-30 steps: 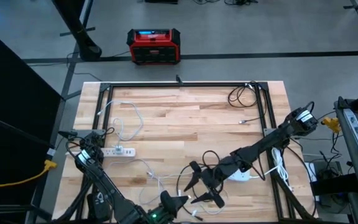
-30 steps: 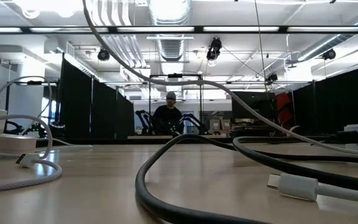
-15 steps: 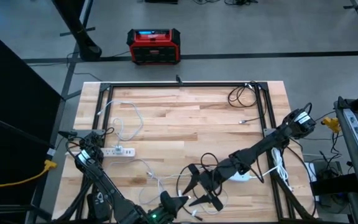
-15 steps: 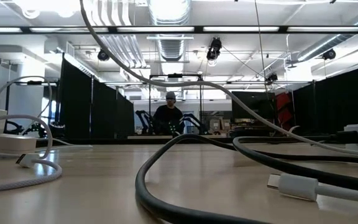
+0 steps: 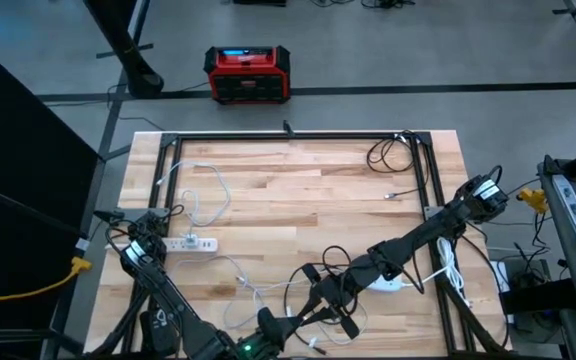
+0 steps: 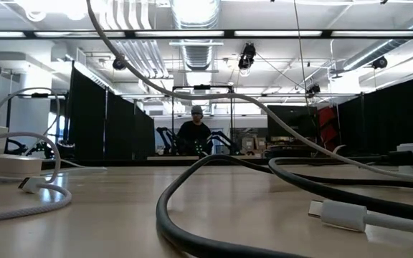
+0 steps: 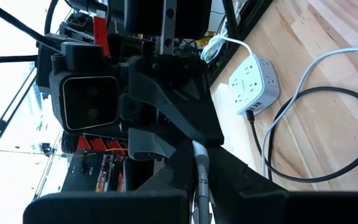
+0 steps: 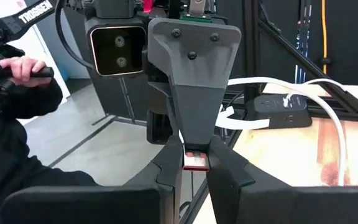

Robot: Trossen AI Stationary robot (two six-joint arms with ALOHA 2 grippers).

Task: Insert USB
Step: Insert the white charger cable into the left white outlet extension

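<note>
While a USB plug (image 8: pixel 196 161) is pinched between the right gripper (image 8: pixel 194 163) and the clenched left gripper (image 7: pixel 199 165), its long axis is aligned with both.

1. Right arm (image 5: pixel 423 237): dark, slender, jointed links, with a pale label patch near its base.
2. Left arm (image 5: pixel 163 300): dark links, with a small green light by its wrist.
3. Left wrist housing (image 8: pixel 194 74): grey moulded wedge bearing three dark screws.
4. Wrist camera (image 8: pixel 118 51): black box with twin lenses.
</note>
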